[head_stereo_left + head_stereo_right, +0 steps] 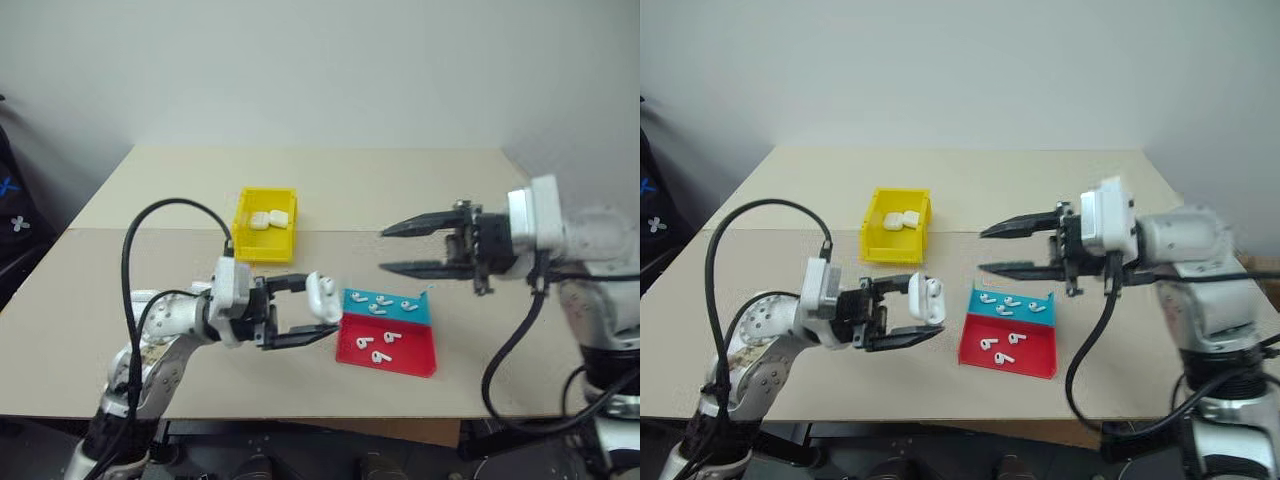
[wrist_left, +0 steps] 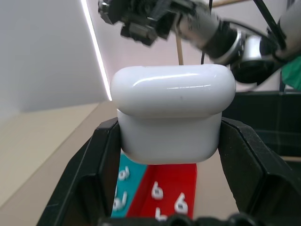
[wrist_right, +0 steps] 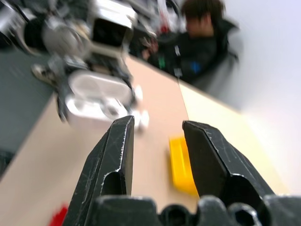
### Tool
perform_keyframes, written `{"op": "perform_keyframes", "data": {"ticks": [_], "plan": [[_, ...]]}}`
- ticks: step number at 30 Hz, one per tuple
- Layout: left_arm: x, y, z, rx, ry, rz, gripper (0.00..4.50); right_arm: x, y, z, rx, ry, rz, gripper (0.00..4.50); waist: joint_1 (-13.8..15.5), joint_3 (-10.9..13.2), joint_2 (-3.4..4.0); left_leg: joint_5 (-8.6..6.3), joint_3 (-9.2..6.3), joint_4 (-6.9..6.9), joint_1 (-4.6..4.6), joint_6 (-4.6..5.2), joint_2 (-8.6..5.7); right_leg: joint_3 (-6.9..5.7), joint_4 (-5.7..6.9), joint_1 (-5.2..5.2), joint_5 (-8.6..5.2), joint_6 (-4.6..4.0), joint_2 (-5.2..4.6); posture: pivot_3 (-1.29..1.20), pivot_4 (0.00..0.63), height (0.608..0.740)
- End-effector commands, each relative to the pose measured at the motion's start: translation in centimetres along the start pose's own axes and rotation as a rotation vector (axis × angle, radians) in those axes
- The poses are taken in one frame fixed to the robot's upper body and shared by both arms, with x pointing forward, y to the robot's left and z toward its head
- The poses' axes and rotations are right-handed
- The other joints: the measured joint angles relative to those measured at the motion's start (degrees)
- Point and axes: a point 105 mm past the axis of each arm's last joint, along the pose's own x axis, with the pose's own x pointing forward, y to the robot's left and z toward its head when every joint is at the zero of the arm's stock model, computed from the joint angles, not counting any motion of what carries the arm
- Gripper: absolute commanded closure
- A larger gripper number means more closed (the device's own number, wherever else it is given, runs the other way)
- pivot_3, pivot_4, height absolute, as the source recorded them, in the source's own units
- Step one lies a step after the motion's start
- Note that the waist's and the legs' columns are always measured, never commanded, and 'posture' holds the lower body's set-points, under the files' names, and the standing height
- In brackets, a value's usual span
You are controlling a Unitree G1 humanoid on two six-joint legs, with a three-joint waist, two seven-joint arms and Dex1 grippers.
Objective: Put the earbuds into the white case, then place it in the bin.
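Note:
My left gripper point(image 1: 318, 312) is shut on the white case point(image 1: 322, 297), holding it well above the table left of the tray; both black fingers point(image 2: 106, 160) press its sides. In the right wrist view the case point(image 3: 96, 96) looks blurred, with its lid seemingly up. Several earbuds point(image 1: 378, 303) lie loose on the red-and-teal tray point(image 1: 410, 355). The yellow bin point(image 1: 243, 222) stands farther back with two white cases point(image 1: 268, 220) inside. My right gripper point(image 1: 385, 250) hangs open above the tray's right side, pointing left toward the case, with nothing between its fingers.
The tan table point(image 1: 420, 190) has open room behind and to the right of the bin. A black cable point(image 1: 160, 215) loops over my left arm. A person point(image 3: 202, 33) sits beyond the table's far side in the right wrist view.

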Motion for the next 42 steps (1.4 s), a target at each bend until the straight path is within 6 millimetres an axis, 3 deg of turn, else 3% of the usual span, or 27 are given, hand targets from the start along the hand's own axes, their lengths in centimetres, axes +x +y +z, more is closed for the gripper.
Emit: {"op": "perform_keyframes", "data": {"ticks": [1,6,12,19,32,42], "plan": [[-0.9,-0.4,0.6,0.048,0.011,0.016,1.71,-0.8,-0.3,-3.5,0.011,0.279,0.081,2.43,-0.09,0.00,0.00,0.00,0.00,-0.01,0.00,0.00,0.01,-0.01,-0.03,0.00,-0.01,0.02,0.00,0.00,0.150,0.740],[-1.4,-1.5,-0.5,0.007,0.035,0.029,1.71,-1.0,-0.1,-7.9,-0.002,0.595,0.294,2.43,-0.38,0.03,0.05,-0.01,0.10,-0.09,-0.08,0.00,0.02,0.07,-0.11,-0.16,-0.09,0.16,-0.01,0.00,0.150,0.740],[-0.4,-1.9,-0.5,0.000,0.000,0.054,1.71,0.6,-0.7,-11.3,0.070,0.766,0.420,2.43,-0.19,0.03,0.06,0.00,0.14,-0.10,-0.20,0.00,0.02,0.10,0.00,-0.36,0.08,-0.12,0.01,0.00,0.150,0.740],[0.2,-2.0,-0.7,0.013,-0.019,0.066,1.71,1.6,-0.4,-15.0,0.126,0.914,0.440,2.43,0.20,0.03,0.06,0.00,0.17,-0.10,-0.43,0.01,-0.01,0.10,-0.01,-0.51,0.20,-0.04,0.00,0.00,0.150,0.740],[0.2,-2.0,-0.8,0.022,-0.011,0.067,1.71,2.5,0.1,-16.8,0.130,0.960,0.446,2.43,0.00,0.02,0.07,0.00,0.15,-0.11,-0.50,0.01,0.00,0.09,0.07,-0.62,0.33,0.16,0.03,0.00,0.150,0.740],[0.2,-1.9,-0.7,0.027,-0.005,0.065,1.71,2.8,0.2,-16.9,0.122,0.951,0.450,2.43,-0.05,0.02,0.08,0.00,0.15,-0.11,-0.48,0.01,0.00,0.09,0.10,-0.61,0.34,0.15,0.04,0.00,0.150,0.740]]}}
